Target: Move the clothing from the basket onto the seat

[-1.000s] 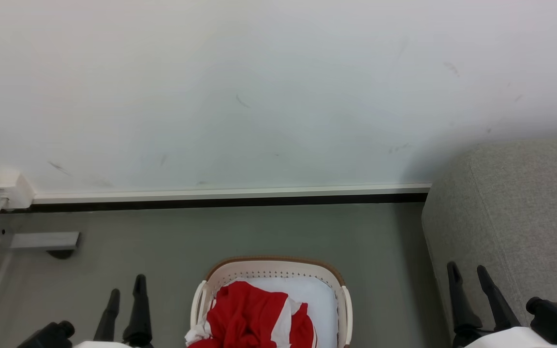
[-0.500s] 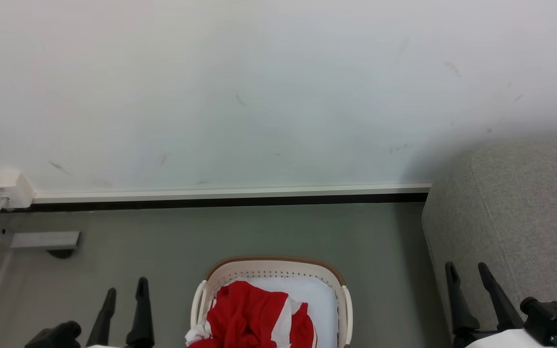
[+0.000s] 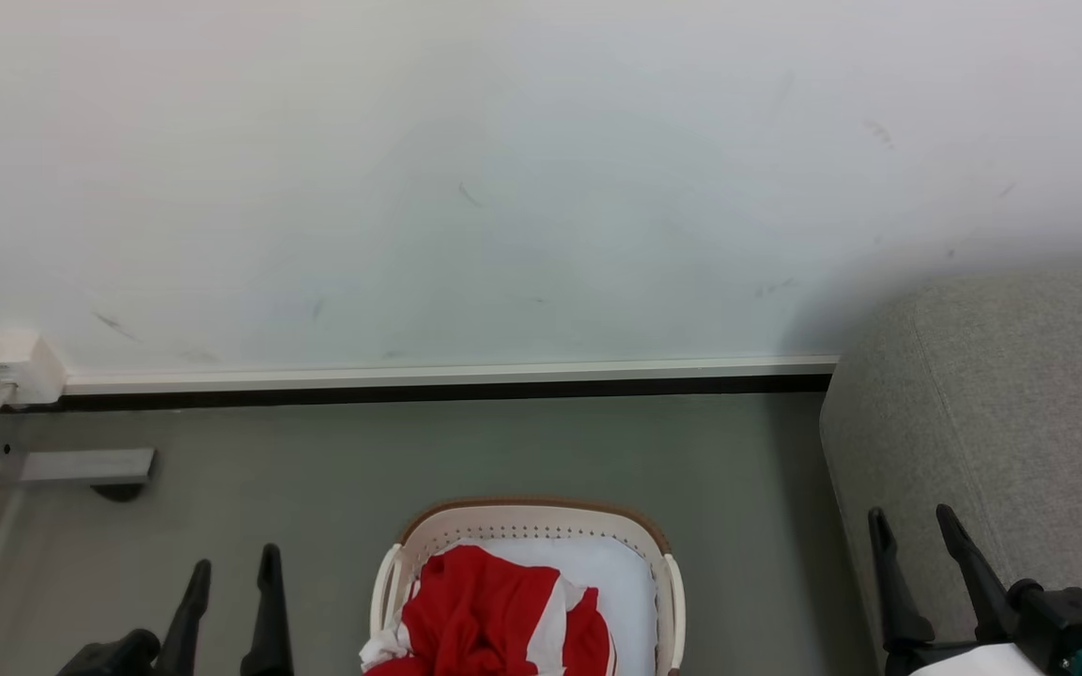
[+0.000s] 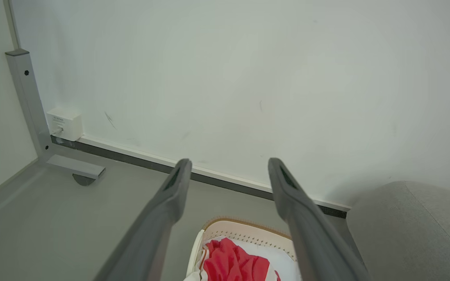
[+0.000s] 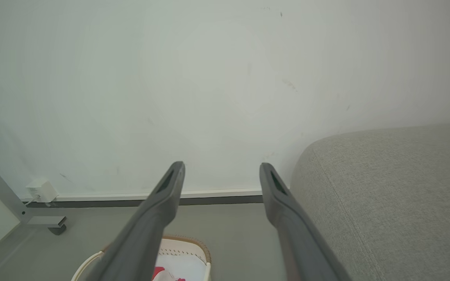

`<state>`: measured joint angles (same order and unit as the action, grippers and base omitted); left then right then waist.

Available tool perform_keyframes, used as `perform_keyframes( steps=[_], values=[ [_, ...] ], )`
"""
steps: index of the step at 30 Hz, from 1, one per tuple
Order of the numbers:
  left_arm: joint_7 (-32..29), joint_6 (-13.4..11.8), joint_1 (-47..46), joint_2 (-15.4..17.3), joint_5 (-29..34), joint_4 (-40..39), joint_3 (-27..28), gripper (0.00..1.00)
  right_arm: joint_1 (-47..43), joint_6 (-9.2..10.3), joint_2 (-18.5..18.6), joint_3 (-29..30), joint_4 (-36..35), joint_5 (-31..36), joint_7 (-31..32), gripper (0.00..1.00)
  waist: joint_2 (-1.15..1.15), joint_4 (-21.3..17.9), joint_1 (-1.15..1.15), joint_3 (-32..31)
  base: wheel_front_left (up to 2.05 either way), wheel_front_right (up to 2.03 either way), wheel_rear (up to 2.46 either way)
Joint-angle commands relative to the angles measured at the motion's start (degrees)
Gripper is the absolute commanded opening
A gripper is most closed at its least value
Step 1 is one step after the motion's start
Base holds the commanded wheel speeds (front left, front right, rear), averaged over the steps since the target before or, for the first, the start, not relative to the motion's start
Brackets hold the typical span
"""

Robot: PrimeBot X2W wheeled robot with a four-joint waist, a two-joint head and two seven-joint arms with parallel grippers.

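Red, white-striped fabric clothing (image 3: 489, 610) lies heaped in the oval cream plastic basket (image 3: 532, 514), bottom centre. My left gripper (image 3: 235, 559) and right gripper (image 3: 910, 514) flank it, fingers spread, empty. I'd plunge one into the heap's crown, clear of the basket's wall.

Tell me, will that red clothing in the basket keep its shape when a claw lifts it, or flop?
Likely flop: the clothing lies crumpled in soft folds, so it should sag and dangle from wherever it is pinched. It looks thin, so probably light. It is heaped in the basket, so one pinch may drag up extra folds.
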<state>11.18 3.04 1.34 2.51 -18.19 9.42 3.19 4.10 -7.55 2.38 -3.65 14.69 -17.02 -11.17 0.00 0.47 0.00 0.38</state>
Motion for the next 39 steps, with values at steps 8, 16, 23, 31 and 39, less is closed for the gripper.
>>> perform_keyframes(
  steps=[8,16,23,31,39],
  values=[
    [1.32,0.37,0.61,0.53,5.09,0.54,0.72,1.00,0.08,0.09,0.62,0.83,0.43,1.46,-1.34,1.00,0.00,0.07,0.00,0.29,0.00,0.00,0.00],
    [2.38,0.70,0.96,0.55,8.10,1.19,1.35,1.00,-0.24,0.10,0.65,1.43,1.63,3.08,-2.24,1.00,0.00,0.05,0.00,0.41,0.00,0.00,0.00],
    [3.01,0.77,1.23,0.55,10.97,1.00,1.43,1.00,-0.03,0.11,0.67,1.22,2.22,4.87,-3.05,1.00,0.00,-0.13,0.00,0.45,0.00,0.00,0.00],
    [3.73,0.71,1.24,0.57,14.20,1.14,1.51,1.00,0.21,0.12,0.69,1.05,2.50,7.77,-3.75,1.00,0.00,-0.28,0.00,0.69,0.00,0.00,0.00],
    [4.00,0.86,1.40,0.56,13.39,2.31,1.30,1.00,-0.13,0.12,0.67,1.75,3.74,4.81,-4.09,1.00,0.00,-0.32,0.00,0.83,0.00,0.00,0.00]
  ],
)
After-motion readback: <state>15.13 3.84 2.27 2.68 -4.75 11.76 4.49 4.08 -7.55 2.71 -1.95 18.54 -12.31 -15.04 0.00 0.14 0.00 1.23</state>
